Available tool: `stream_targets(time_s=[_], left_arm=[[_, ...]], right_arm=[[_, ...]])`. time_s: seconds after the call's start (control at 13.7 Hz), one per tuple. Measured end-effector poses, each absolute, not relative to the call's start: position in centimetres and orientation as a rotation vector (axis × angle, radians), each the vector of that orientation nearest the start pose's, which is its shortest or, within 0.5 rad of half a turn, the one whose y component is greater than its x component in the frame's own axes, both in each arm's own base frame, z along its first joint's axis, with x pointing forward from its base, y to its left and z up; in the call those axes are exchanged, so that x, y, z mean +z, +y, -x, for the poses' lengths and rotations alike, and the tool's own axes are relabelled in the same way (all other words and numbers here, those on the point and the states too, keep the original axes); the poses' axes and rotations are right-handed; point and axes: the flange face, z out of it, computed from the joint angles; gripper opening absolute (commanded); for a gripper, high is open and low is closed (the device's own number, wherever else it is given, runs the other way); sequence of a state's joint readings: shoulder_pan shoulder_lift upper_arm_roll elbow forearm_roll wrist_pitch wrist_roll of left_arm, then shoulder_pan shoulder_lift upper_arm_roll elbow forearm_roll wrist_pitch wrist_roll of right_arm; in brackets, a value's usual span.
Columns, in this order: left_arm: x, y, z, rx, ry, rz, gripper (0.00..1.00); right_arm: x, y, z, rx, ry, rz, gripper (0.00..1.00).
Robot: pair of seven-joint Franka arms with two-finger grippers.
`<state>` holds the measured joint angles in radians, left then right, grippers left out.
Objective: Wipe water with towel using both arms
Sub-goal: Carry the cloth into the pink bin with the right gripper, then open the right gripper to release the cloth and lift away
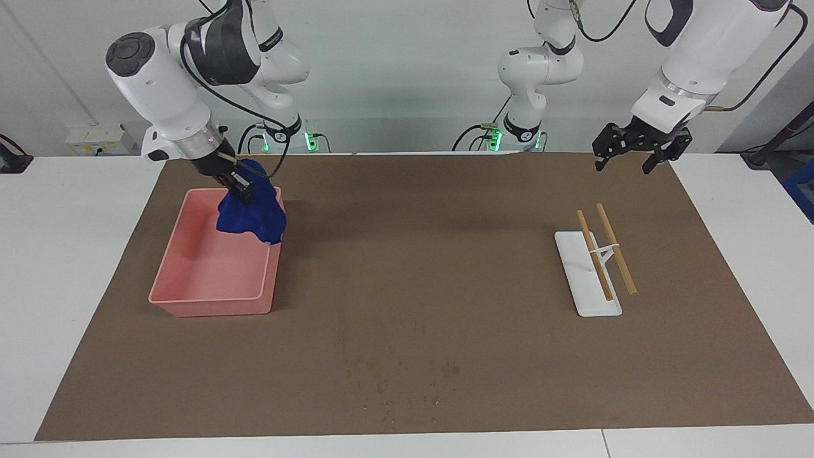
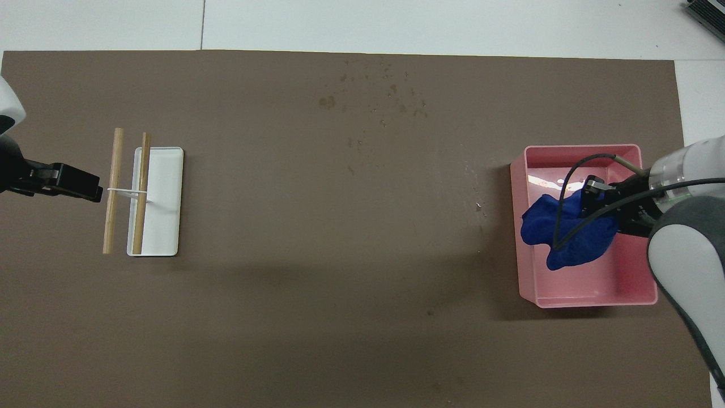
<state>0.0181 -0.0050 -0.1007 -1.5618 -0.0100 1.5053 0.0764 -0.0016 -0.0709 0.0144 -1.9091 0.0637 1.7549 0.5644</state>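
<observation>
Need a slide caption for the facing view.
Right gripper holds towel over pink tray; left gripper waits; water unwiped.

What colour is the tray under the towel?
Pink tray, plain with no pattern; the overhead view shows it best, beneath the blue towel.
</observation>
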Motion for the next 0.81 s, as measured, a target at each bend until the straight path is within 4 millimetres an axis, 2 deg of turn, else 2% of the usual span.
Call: stream_targets(time_s=[0.29,0.51,0.81], left_arm=[[62.6,-4.6,-54.4,0.081,0.251,3.14,1.0],[62.6,-4.6,-54.4,0.081,0.25,3.14,1.0],[62.6,-4.6,-54.4,0.081,0.25,3.14,1.0]], right_arm=[[48.1,-2.0,-52.3,0.187,0.61,3.107,0.0],[44.4,-4.1,-51.9,0.191,0.519,3.137,0.0],[39.0,-3.7,-52.1,0.251,0.482,3.14,0.0]])
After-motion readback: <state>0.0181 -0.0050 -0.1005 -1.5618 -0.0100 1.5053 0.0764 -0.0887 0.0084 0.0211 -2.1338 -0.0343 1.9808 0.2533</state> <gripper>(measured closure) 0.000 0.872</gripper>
